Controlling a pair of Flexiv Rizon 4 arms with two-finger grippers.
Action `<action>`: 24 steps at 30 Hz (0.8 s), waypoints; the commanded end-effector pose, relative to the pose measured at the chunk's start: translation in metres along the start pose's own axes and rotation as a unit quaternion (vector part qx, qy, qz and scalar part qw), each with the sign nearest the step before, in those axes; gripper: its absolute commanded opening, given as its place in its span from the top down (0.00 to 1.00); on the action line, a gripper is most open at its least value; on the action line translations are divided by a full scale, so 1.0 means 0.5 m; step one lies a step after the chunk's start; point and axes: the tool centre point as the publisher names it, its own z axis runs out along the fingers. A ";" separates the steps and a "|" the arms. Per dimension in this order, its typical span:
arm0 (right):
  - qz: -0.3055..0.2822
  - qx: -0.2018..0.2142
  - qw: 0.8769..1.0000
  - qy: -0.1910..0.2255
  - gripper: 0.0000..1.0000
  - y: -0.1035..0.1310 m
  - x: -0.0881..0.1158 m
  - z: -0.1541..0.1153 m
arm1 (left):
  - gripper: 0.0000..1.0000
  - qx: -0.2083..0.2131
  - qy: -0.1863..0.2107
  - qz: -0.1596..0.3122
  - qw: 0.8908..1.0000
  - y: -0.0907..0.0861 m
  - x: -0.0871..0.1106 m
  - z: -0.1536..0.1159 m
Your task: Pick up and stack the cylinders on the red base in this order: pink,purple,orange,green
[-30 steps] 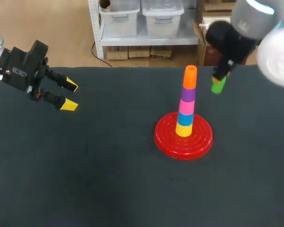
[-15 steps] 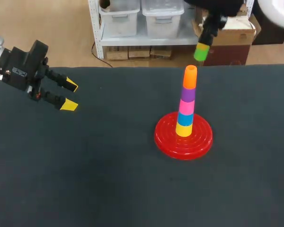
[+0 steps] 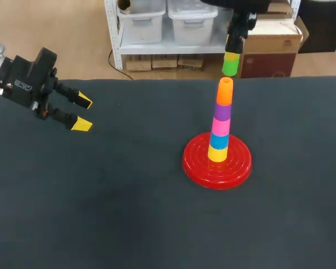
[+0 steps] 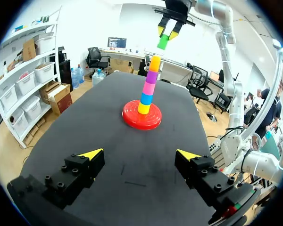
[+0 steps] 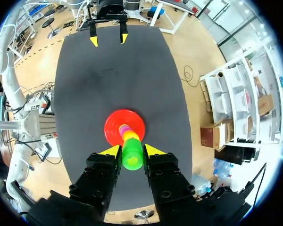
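The red base (image 3: 217,163) stands right of the table's middle, its post carrying yellow, blue, pink, purple and orange cylinders, the orange cylinder (image 3: 224,91) on top. My right gripper (image 3: 232,55) hangs high above the stack, shut on the green cylinder (image 3: 230,65), which hovers just over the orange one without touching it. In the right wrist view the green cylinder (image 5: 132,154) sits between the yellow tips, over the red base (image 5: 113,128). My left gripper (image 3: 81,113) stands open over the table's far left; its wrist view shows the stack (image 4: 149,84) far ahead of it.
The dark table (image 3: 129,196) has bare surface in front of and left of the base. My left gripper (image 4: 137,154) holds nothing between its fingers.
My right gripper has carried the green cylinder up and to the left, from beside the stack to a spot above its top. The left arm has not moved.
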 end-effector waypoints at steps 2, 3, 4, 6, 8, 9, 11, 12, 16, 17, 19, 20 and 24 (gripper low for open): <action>0.002 -0.004 1.000 0.004 1.00 0.003 0.009 -0.002 | 0.00 0.000 -0.001 0.001 1.000 0.000 0.003 0.000; 0.002 -0.010 1.000 0.005 1.00 0.004 0.009 -0.002 | 0.00 0.000 -0.001 0.001 1.000 0.000 0.003 0.000; 0.001 -0.011 1.000 0.004 1.00 0.004 0.009 -0.001 | 0.00 0.000 -0.001 0.001 1.000 0.000 0.003 0.000; -0.006 -0.019 1.000 0.010 1.00 0.007 0.007 0.002 | 0.00 0.000 -0.001 0.001 1.000 0.000 0.003 0.000; -0.010 -0.022 1.000 0.013 1.00 0.012 0.002 0.005 | 0.00 0.000 -0.001 0.001 1.000 0.000 0.003 0.000; -0.013 -0.029 0.999 0.012 1.00 0.015 0.000 0.008 | 0.00 0.000 -0.001 0.001 1.000 0.000 0.003 0.000; -0.014 -0.029 0.999 0.014 1.00 0.019 -0.003 0.012 | 0.00 0.000 -0.001 0.001 1.000 0.000 0.003 0.000; -0.017 -0.032 0.999 0.016 1.00 0.021 -0.004 0.015 | 0.00 0.000 -0.001 0.001 1.000 0.000 0.003 0.000; -0.017 -0.034 0.999 0.021 1.00 0.019 -0.005 0.025 | 0.00 0.000 -0.001 0.001 1.000 0.000 0.003 0.000; -0.017 -0.034 0.999 0.021 1.00 0.018 -0.006 0.027 | 0.00 0.000 -0.001 0.001 1.000 0.000 0.003 0.000; -0.015 -0.034 0.999 0.020 1.00 0.014 -0.007 0.031 | 0.00 0.000 -0.001 0.001 1.000 0.000 0.003 0.000; -0.014 -0.034 0.999 0.020 1.00 0.012 -0.007 0.033 | 0.00 0.000 -0.001 0.001 1.000 0.000 0.003 0.000; -0.010 -0.033 0.999 0.021 1.00 0.002 -0.007 0.039 | 0.00 0.000 -0.001 0.001 1.000 0.000 0.003 0.000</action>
